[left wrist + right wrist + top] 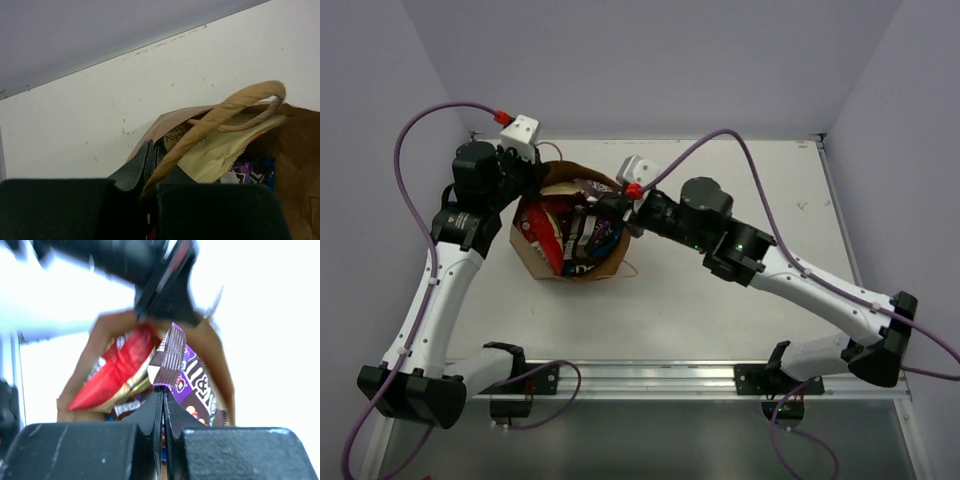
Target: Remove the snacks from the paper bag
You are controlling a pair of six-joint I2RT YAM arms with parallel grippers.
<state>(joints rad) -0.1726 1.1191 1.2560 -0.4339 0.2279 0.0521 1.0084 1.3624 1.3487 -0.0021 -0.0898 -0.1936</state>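
Observation:
The brown paper bag [578, 268] stands open at the table's centre-left, full of snacks. A red chip bag [542, 228] and dark candy packets lie inside. My left gripper [527, 176] is shut on the bag's back rim by its twisted handle [225, 107]; the closed fingers [140, 167] pinch the paper. A cream packet [225, 147] shows behind the handle. My right gripper [617, 212] is at the bag's mouth, shut on the corner of a purple-brown M&M's packet [192, 385]. The red chip bag [115, 370] sits left of it, inside the bag [217, 352].
The white table [720, 310] runs right of and in front of the bag. Purple walls close the back and sides. A metal rail [650, 378] with the arm bases lines the near edge. Purple cables [420, 125] loop over both arms.

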